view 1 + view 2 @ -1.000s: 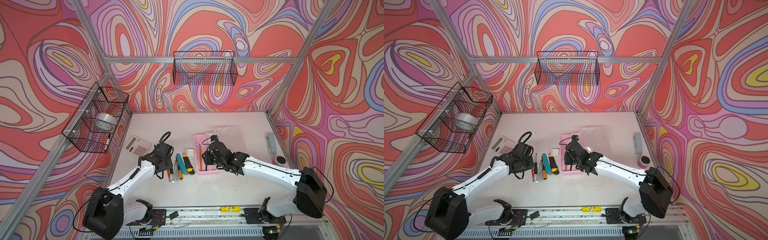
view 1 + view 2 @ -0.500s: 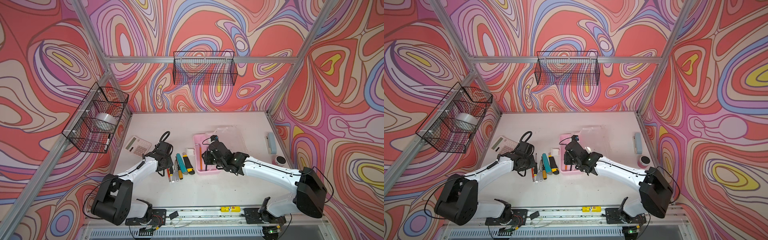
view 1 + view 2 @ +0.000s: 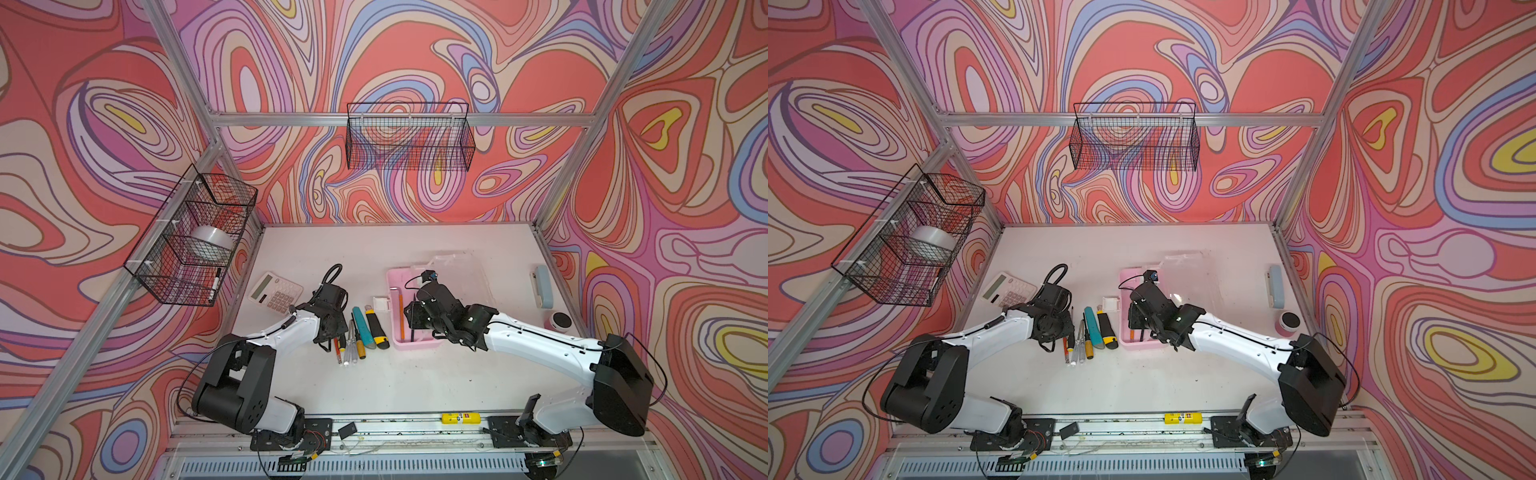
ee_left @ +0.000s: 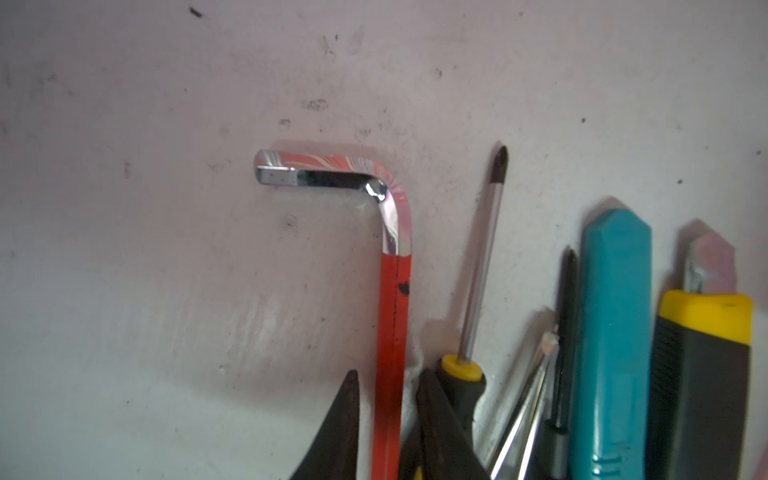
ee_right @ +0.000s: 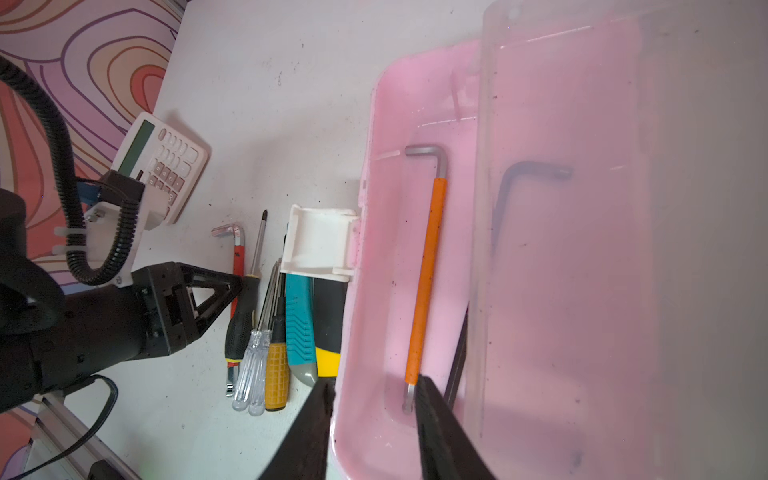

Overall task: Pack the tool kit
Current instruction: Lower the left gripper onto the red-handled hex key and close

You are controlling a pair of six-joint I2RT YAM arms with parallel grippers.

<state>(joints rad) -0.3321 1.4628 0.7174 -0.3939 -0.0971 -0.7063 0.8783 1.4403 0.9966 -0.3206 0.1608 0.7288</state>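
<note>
The tool kit's pink box (image 3: 395, 282) (image 3: 1126, 286) stands open, its translucent lid (image 3: 457, 274) folded back and its white latch (image 5: 320, 245) hanging outside. An orange hex key (image 5: 428, 282) and a black one (image 5: 523, 170) lie inside. My right gripper (image 5: 375, 379) is open, both fingers hovering above the box. Left of the box lie a red hex key (image 4: 392, 311), screwdrivers (image 3: 351, 345), a teal knife (image 4: 615, 332) and a yellow-black knife (image 4: 702, 374). My left gripper (image 4: 388, 374) straddles the red key's shaft, jaws narrow, with a small gap on one side.
A white calculator (image 3: 275, 291) lies behind the left arm. A grey-blue stapler (image 3: 542, 286) and a small pink pot (image 3: 560, 322) sit by the right wall. Wire baskets hang on the left wall (image 3: 191, 249) and the back wall (image 3: 409, 137).
The left arm's elbow has swung in toward the table, and its jaws have narrowed a little around the red hex key. The right arm has stayed put.
</note>
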